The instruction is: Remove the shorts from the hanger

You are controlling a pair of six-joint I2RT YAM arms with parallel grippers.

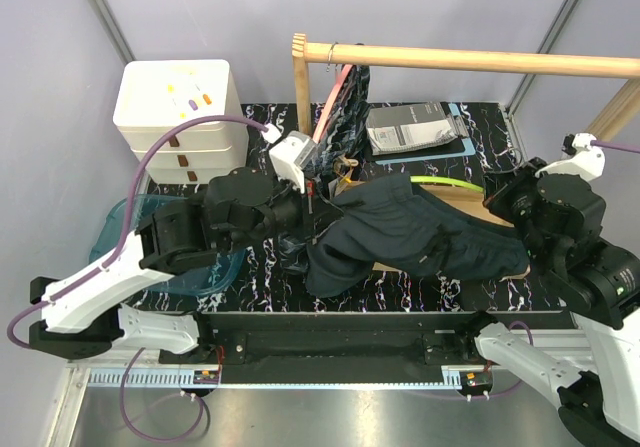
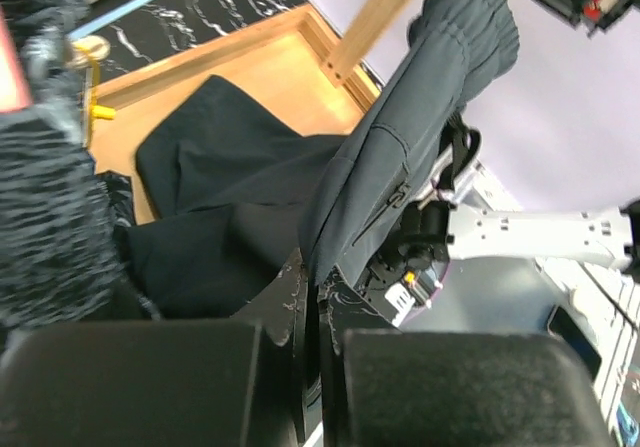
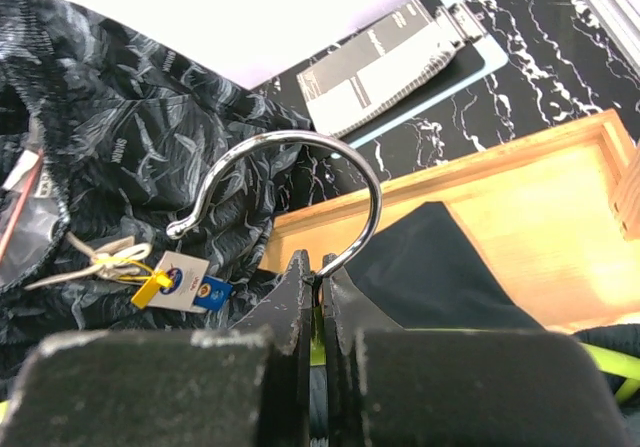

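Your left fingers [image 2: 285,305] are pressed almost shut on a fold of the plain navy-black cloth shorts [image 2: 400,137], pinching its edge. Your right fingers [image 3: 285,302] are closed tight on the base of the chrome wire hook [image 3: 377,205] of the lime-green hanger [image 1: 445,180]. The navy shorts drape between the 2 arms, over the light wooden tray [image 3: 560,217] on the black marbled bench [image 1: 400,287]. Another pair, dark shorts with a grey leaf pattern [image 1: 345,107], hangs from the round wooden rail [image 1: 480,59] at the back.

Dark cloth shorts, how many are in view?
3: plain navy-black shorts draped over the wooden tray; another black pair lying in the tray; dark leaf-patterned shorts hanging from the wooden rail. More may lie beneath.
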